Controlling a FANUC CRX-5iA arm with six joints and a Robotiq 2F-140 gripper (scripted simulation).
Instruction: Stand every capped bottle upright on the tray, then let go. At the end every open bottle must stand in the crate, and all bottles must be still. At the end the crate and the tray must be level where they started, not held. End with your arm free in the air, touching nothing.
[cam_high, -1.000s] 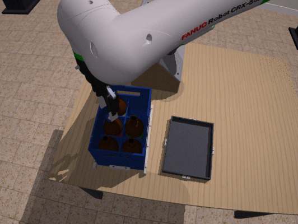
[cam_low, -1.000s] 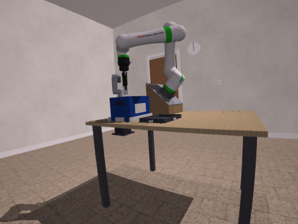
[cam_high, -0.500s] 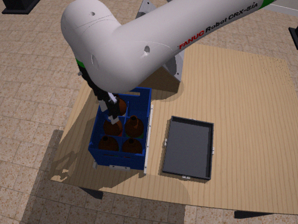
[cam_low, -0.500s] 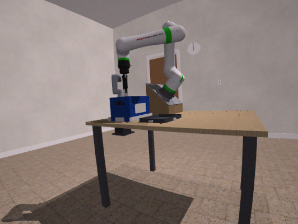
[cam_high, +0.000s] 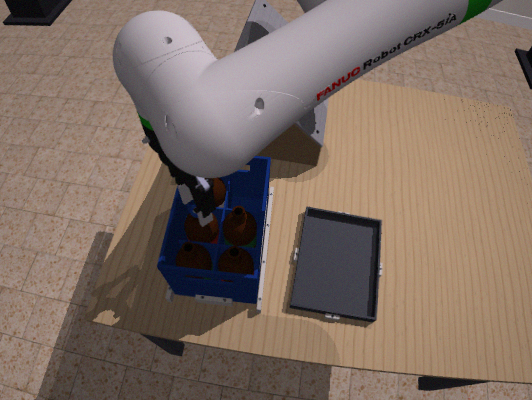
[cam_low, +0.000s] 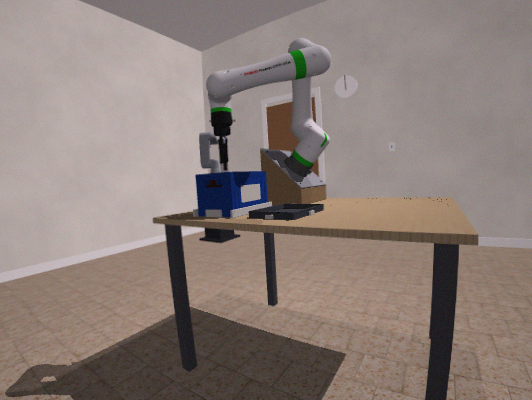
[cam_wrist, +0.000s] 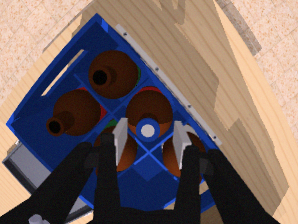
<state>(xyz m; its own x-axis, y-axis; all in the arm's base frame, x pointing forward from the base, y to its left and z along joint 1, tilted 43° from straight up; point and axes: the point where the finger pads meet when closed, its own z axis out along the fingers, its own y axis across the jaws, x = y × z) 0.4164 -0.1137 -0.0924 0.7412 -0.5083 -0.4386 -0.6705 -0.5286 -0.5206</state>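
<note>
While we hang over the blue crate (cam_high: 250, 292), we look for a bottle with a cap.

Our gripper (cam_wrist: 148, 141) is partly spread and holds nothing. Brown bottles stand in the crate; one below us has a pale cap (cam_wrist: 147, 129), two show open mouths. They look hard, smooth and slippery, so we think the thin neck is the best grab. Beside the crate waits the gray tray (cam_high: 300, 280).

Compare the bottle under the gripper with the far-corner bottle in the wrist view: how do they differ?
The bottle under the gripper shows a pale cap on its top; the far-corner bottle shows a dark open mouth. The capped bottle sits between the gripper's spread fingers, not yet held; the open bottle has nothing around it. Both are brown and stand upright in the blue crate.
</note>
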